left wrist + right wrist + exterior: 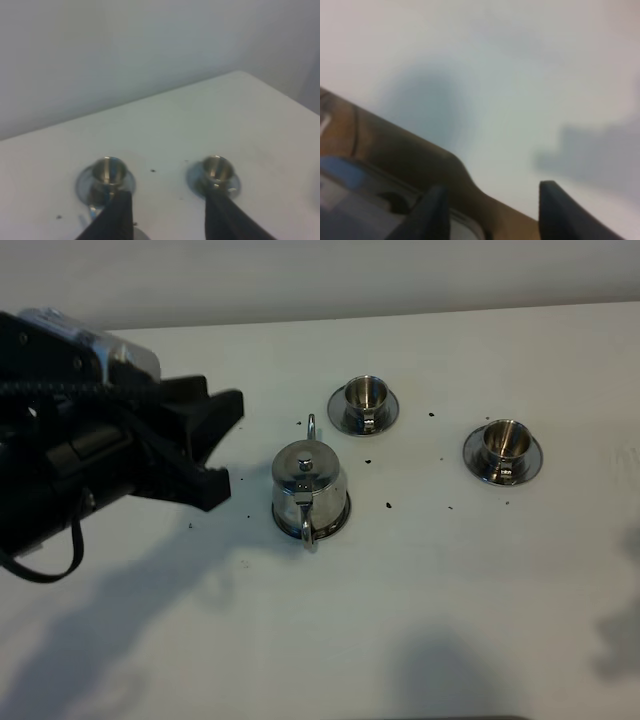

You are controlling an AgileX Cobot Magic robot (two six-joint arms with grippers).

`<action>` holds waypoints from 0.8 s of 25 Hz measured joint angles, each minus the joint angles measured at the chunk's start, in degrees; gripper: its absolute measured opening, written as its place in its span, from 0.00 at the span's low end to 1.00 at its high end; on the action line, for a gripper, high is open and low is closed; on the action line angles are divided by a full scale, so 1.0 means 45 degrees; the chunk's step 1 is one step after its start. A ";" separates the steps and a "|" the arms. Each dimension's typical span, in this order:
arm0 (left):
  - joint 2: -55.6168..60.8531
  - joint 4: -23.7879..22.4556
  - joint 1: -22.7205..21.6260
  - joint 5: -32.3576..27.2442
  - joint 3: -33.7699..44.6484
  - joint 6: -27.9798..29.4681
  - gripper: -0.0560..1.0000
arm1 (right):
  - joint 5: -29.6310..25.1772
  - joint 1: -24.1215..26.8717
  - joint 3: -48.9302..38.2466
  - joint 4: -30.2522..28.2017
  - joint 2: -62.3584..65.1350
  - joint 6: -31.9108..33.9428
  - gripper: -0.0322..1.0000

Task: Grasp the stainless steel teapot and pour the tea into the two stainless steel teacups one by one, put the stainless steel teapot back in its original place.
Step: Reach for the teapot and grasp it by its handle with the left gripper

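Observation:
The stainless steel teapot [308,485] stands upright at the table's middle, spout pointing to the back and loop handle to the front. Two steel teacups on small saucers stand behind and to its right, one near [365,398] and one farther right [503,445]. My left gripper [224,448] is open and empty, just left of the teapot and apart from it. In the left wrist view both cups [109,172] [216,170] show beyond the open left gripper [169,202]. My right gripper [492,195] is open and empty over bare table.
Small dark specks [388,506] lie scattered on the white table around the teapot and cups. The right wrist view shows the table's brown edge [395,145] and part of the robot base below it. A pale wall stands behind the table.

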State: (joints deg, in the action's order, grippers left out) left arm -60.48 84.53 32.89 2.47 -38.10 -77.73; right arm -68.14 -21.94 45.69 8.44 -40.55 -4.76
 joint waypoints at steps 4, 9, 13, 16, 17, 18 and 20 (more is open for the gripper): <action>0.0000 0.0000 0.0000 0.0183 -0.0010 0.0000 0.41 | -0.0271 0.0000 -0.0886 -0.0764 0.2189 0.0344 0.41; 0.0000 0.0000 0.0000 0.0170 -0.0035 0.0000 0.41 | 0.0043 0.0000 -0.2918 -0.0996 0.4362 0.0460 0.41; 0.0000 0.0000 0.0000 0.0046 -0.0038 0.0000 0.41 | 0.0571 0.0000 -0.3426 -0.1000 0.5261 0.0487 0.41; 0.0000 0.0000 0.0000 -0.0064 -0.0038 0.0014 0.41 | 0.1254 0.0000 -0.3705 -0.1000 0.5449 0.0365 0.41; 0.0000 0.0000 0.0000 -0.0108 -0.0038 0.0014 0.41 | 0.1293 0.0000 -0.3795 -0.1015 0.5449 0.0329 0.41; 0.0000 0.0000 0.0000 -0.0131 -0.0038 0.0014 0.41 | 0.1348 0.0000 -0.3828 -0.1030 0.5449 0.0318 0.41; 0.0000 0.0000 0.0000 -0.0157 -0.0038 0.0014 0.41 | 0.1423 0.0000 -0.3844 -0.1030 0.5449 0.0293 0.41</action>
State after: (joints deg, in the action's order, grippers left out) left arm -60.48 84.53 32.89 1.76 -38.27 -77.67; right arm -61.74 -21.94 28.40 3.81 -16.03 -3.44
